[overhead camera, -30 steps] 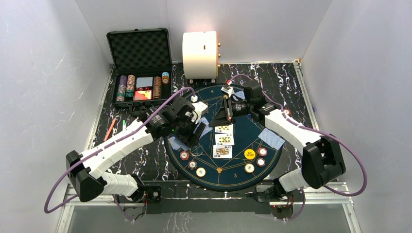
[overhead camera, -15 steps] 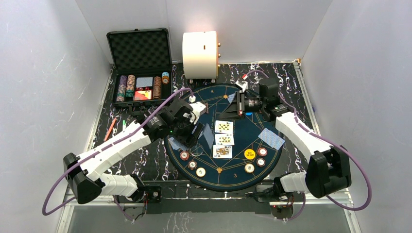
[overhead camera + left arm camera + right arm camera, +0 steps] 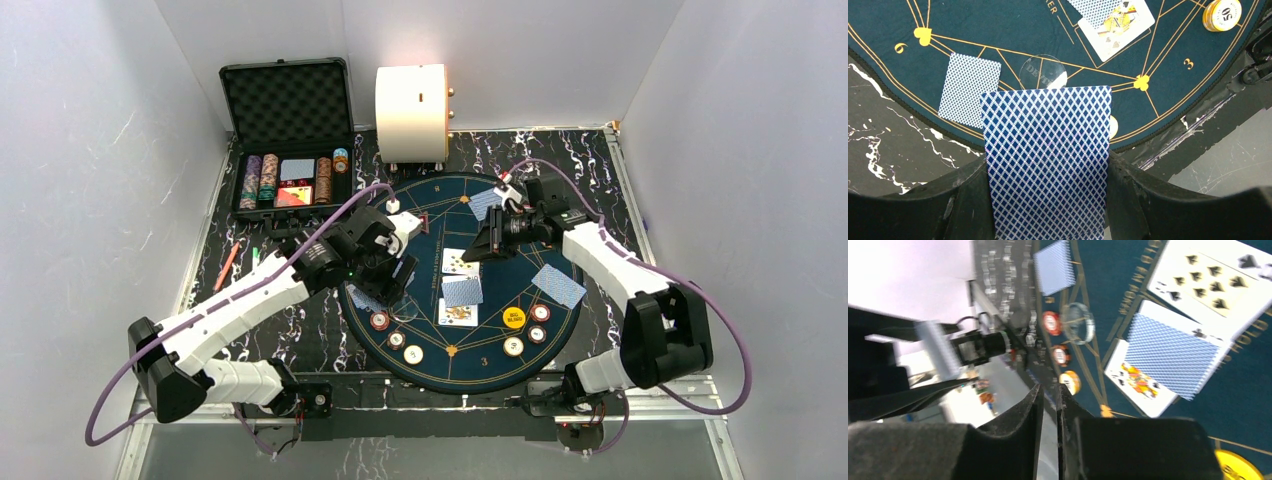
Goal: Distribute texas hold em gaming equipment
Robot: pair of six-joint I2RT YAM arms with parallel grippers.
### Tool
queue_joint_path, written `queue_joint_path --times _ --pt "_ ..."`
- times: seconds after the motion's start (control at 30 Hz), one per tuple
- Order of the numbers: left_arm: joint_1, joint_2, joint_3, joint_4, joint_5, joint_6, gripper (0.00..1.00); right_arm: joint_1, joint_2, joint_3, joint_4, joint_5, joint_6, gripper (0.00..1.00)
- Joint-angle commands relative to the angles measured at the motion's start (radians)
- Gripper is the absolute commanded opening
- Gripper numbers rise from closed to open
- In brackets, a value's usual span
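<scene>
Left gripper (image 3: pixel 1048 175) clamping blue-backed card (image 3: pixel 1048 125) across its width, hovering over left edge of mat (image 3: pixel 470 370). Right gripper (image 3: pixel 1049 400) hanging above mat centre, fingers barely parted, gripping nothing. Face-down card (image 3: pixel 462 290) lying across face-up cards (image 3: pixel 458 314) mid-mat. Chips (image 3: pixel 396 340), yellow button (image 3: pixel 513 318) sitting toward mat's near edge.

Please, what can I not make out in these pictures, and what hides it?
Left wrist: held card shows only its back; its face is hidden.
Right wrist: middle card lies under a blue-backed card; only an edge shows.
Left wrist: chip sits mostly behind the held card.
Right wrist: yellow button is cut by the bottom edge, its print blurred.
</scene>
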Motion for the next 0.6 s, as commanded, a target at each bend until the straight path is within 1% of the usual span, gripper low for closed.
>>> queue_joint_path --times 0.0,0.07,0.1,0.17,0.23,0.27,0.3,0.4,0.5,0.57 --pt "-0.005 -0.061 0.007 0.006 -0.018 -0.007 0.0 0.016 0.036 0.014 -0.16 0.248 -0.175 0.27" --pt "-0.005 -0.06 0.011 0.008 -0.011 -0.005 0.0 0.031 0.084 0.015 -0.213 0.349 -0.201 0.31" --pt "-0.005 -0.056 0.015 0.006 -0.01 -0.002 0.0 0.03 0.108 0.009 -0.238 0.364 -0.205 0.35" --pt "-0.005 -0.055 0.019 -0.002 -0.007 0.002 0.0 0.033 0.13 -0.027 -0.256 0.411 -0.188 0.47" --pt "-0.005 -0.065 0.01 0.003 -0.005 0.0 0.0 0.066 0.108 -0.06 -0.242 0.474 -0.17 0.57" --pt "-0.006 -0.068 0.004 0.013 -0.004 0.0 0.0 0.098 0.101 -0.055 -0.253 0.538 -0.161 0.64" --pt "-0.006 -0.067 -0.001 0.018 0.0 0.001 0.0 0.126 0.103 -0.039 -0.271 0.614 -0.156 0.74" --pt "-0.005 -0.058 -0.005 0.024 0.016 0.006 0.0 0.195 0.137 0.02 -0.327 0.784 -0.129 0.85" --pt "-0.005 -0.06 -0.005 0.03 0.018 0.01 0.0 0.269 0.202 0.079 -0.398 0.98 -0.09 0.89" --pt "-0.005 -0.07 -0.008 0.036 0.022 0.01 0.0 0.306 0.241 0.098 -0.412 1.058 -0.067 0.92"
